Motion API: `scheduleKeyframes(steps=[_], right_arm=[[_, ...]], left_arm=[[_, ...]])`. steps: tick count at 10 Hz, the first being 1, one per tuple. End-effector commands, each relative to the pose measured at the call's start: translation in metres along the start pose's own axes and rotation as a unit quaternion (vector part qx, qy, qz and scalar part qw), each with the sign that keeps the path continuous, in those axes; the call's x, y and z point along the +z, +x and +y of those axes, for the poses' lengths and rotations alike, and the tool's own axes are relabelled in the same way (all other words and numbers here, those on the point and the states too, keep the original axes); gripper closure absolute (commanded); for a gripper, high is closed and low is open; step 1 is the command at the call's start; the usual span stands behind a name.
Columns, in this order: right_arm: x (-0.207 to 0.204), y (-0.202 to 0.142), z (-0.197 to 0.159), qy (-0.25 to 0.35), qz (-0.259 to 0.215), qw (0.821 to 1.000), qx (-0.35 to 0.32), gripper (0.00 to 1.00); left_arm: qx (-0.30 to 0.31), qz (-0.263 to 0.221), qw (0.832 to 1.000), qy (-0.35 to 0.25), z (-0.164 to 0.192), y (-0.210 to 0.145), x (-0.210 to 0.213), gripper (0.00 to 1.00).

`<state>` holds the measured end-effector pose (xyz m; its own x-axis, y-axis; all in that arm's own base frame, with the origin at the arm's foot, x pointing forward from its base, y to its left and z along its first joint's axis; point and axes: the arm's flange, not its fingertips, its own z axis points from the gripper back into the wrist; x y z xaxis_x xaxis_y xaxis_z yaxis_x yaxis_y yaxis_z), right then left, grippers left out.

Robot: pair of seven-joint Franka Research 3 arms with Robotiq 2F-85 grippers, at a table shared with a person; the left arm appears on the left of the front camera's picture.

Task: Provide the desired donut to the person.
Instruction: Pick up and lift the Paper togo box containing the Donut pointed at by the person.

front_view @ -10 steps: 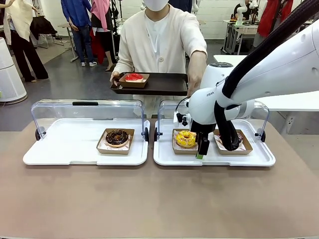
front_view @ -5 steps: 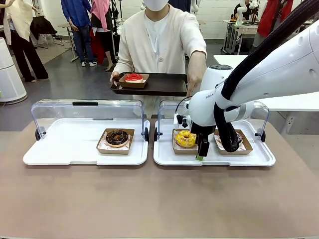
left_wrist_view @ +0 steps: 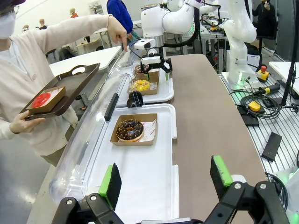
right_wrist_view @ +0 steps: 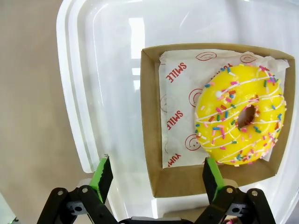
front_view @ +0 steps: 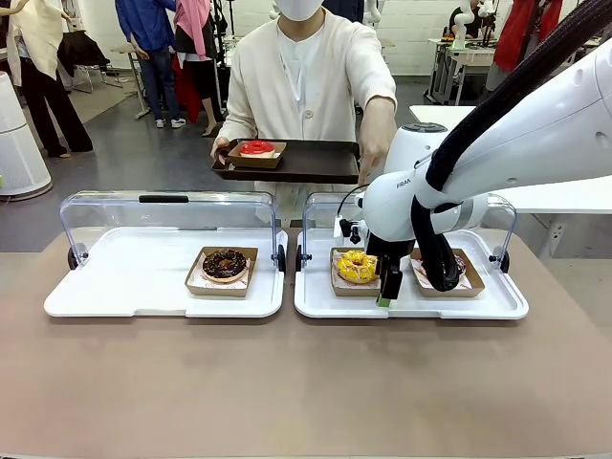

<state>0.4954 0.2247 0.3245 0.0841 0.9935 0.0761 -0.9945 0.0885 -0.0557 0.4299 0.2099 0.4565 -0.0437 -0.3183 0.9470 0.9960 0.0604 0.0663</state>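
Note:
The person (front_view: pixel 306 76) in a cream cardigan stands at the far side holding a dark tray (front_view: pixel 316 163) with a red donut (front_view: pixel 256 148) in a cardboard box. A yellow sprinkled donut (front_view: pixel 357 267) (right_wrist_view: pixel 238 114) lies in its cardboard box (right_wrist_view: pixel 154 121) on the right white tray (front_view: pixel 316 296). My right gripper (front_view: pixel 387 287) (right_wrist_view: pixel 158 179) hangs open just above the box's near corner, holding nothing. A chocolate donut (front_view: pixel 225 264) (left_wrist_view: pixel 130 130) sits boxed on the left white tray (front_view: pixel 115 277). My left gripper (left_wrist_view: pixel 163 179) is open beyond that tray's left end, away from the donut.
Both white trays have clear lids (front_view: pixel 167 215) standing open at the back. A dark donut (front_view: pixel 461 265) in a box sits on the right tray, half hidden by my right arm (front_view: pixel 497 143). In the left wrist view the person's hand (left_wrist_view: pixel 119 35) points down toward the right tray.
The right arm has shifted only very slightly; the donuts, the person's tray and the gripper's opening look the same.

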Motion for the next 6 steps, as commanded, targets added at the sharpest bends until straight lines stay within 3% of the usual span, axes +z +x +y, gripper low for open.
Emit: scheduleKeyframes(steps=[1, 5, 6], right_arm=[[-0.0007, -0.0025, 0.0035, -0.012, 0.017, 1.0, -0.01, 0.0], [-0.0068, -0.0052, 0.0035, -0.001, 0.021, 1.0, -0.007, 0.0], [-0.0067, -0.0051, 0.0039, 0.001, 0.022, 1.0, 0.0, 0.59]], left_arm=[[-0.002, 0.0, 1.0, 0.002, -0.0015, 0.0007, 0.0011, 0.0], [-0.002, 0.0, 1.0, 0.002, -0.0015, 0.0007, 0.0011, 0.0], [-0.002, 0.0, 1.0, 0.002, -0.0015, 0.0007, 0.0011, 0.0]])
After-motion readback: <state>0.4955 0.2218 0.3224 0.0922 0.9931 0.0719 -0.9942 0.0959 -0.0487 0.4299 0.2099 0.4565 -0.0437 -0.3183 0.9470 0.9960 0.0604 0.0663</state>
